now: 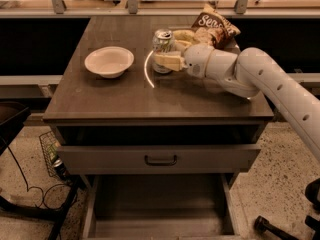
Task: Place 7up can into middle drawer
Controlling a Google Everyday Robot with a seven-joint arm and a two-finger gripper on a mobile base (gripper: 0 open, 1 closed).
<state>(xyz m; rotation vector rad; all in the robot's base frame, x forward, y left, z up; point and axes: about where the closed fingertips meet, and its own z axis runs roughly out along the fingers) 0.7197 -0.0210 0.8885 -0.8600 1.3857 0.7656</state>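
Observation:
The 7up can (pixel 162 40), silver and green with a shiny top, stands upright on the brown tabletop (pixel 125 99), right of the bowl. My gripper (pixel 172 49) reaches in from the right. One cream finger lies across the can's front and the other sits behind it, so the fingers are shut on the can. The can's base looks to be at or just above the tabletop. The middle drawer (pixel 160 209) is pulled out at the bottom of the view, with a bare floor and low side walls.
A white bowl (pixel 109 61) sits left of the can. A brown and yellow snack bag (pixel 216 25) lies behind my wrist. A drawer with a grey front and black bar handle (pixel 160 159) is above the open drawer. Cables and a wire basket (pixel 50 159) are at the left.

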